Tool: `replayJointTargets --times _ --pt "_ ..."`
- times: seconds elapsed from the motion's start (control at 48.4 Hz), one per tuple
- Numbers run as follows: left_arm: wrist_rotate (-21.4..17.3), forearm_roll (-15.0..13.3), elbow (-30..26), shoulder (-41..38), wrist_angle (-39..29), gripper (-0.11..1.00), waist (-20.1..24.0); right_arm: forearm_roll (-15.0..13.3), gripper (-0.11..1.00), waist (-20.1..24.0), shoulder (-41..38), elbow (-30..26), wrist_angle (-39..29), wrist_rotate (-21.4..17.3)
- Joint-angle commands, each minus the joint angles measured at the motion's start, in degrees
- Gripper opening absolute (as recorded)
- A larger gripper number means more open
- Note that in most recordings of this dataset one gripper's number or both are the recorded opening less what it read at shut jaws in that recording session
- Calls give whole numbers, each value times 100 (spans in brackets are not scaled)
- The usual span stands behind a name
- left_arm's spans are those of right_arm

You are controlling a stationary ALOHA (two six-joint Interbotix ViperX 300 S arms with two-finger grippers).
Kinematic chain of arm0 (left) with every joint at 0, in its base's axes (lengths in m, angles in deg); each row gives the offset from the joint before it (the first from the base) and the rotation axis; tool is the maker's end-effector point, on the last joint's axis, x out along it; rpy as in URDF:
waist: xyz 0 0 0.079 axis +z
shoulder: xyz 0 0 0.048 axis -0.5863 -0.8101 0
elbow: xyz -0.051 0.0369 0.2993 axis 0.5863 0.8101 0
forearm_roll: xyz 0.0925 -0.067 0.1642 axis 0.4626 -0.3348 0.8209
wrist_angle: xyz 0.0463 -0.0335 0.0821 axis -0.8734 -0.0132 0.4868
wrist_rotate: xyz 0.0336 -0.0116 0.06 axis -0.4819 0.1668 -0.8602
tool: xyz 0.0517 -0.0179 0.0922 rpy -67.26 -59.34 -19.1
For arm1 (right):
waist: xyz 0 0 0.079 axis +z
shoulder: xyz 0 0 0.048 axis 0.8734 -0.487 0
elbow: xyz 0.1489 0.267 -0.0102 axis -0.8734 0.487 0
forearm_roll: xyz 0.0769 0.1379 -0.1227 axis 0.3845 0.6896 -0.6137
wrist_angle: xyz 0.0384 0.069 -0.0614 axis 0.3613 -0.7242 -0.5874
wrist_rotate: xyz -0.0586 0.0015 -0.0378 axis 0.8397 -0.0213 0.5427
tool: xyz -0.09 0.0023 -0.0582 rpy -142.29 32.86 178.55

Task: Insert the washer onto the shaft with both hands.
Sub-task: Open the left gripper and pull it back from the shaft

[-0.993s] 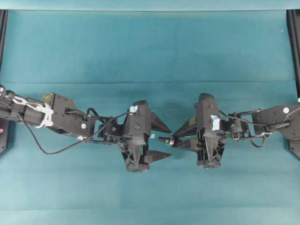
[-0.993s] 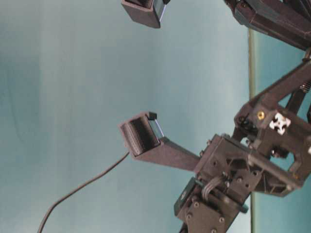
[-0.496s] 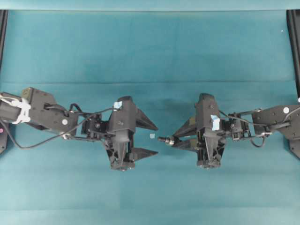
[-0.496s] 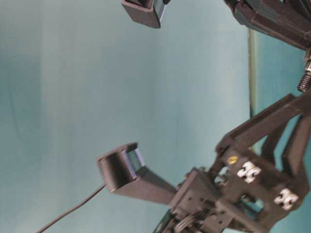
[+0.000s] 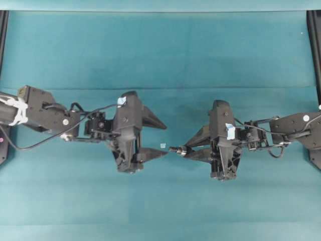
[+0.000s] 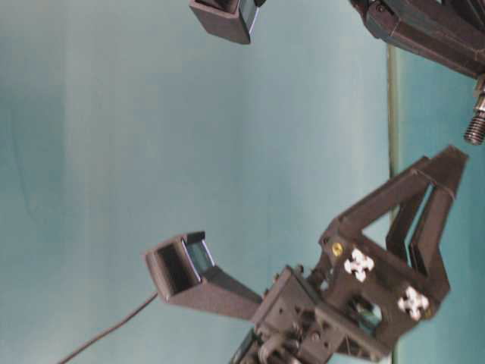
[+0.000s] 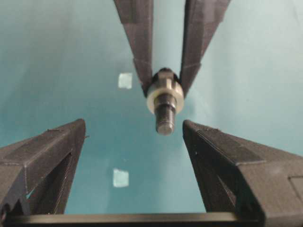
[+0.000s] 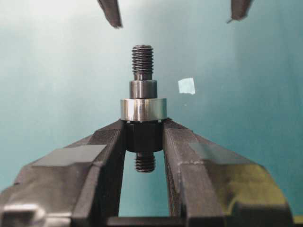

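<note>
Since the earlier overhead frames the left arm (image 5: 45,111) has drawn back toward its own side and turned a little, so its gripper now stands apart from the shaft tip instead of crowding it; the right arm (image 5: 286,129) has not shifted. Both work over the teal table (image 5: 160,50), whose dark frame rails are cut off at the overhead edges.

The left gripper (image 5: 165,140) is spread wide with nothing between its fingers (image 7: 47,156); in the table-level view only one padded fingertip and part of the frame show, the rest running off the bottom edge. The right gripper (image 5: 186,148) is closed narrow, its fingers (image 8: 175,142) clamped on the dark hexagonal collar of the shaft (image 8: 142,75). The shaft points toward the left gripper, with its threaded end free and a short threaded stub showing behind the collar. How the collar meets the finger pads is hidden by the fingers themselves.

The washer (image 8: 143,109) sits around the shaft, resting against the collar just ahead of the right fingertips. From overhead, the shaft and ring merge into one small dark-and-silver stub that is hard to separate. Two pale blue tape squares (image 7: 125,80) lie on the table near it, blurred in the left wrist view.
</note>
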Motion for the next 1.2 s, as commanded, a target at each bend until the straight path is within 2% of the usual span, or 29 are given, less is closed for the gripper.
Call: replayJointTargets --times 0.0,0.455,1.179 --pt "9 9 18 211 26 89 -114 9 -1 0 53 -79 26 -44" --pt "0 9 237 562 9 89 -211 9 -1 0 35 -105 -26 -53" --pt "-9 9 325 624 -237 89 -229 9 -1 0 35 -105 -26 -44"
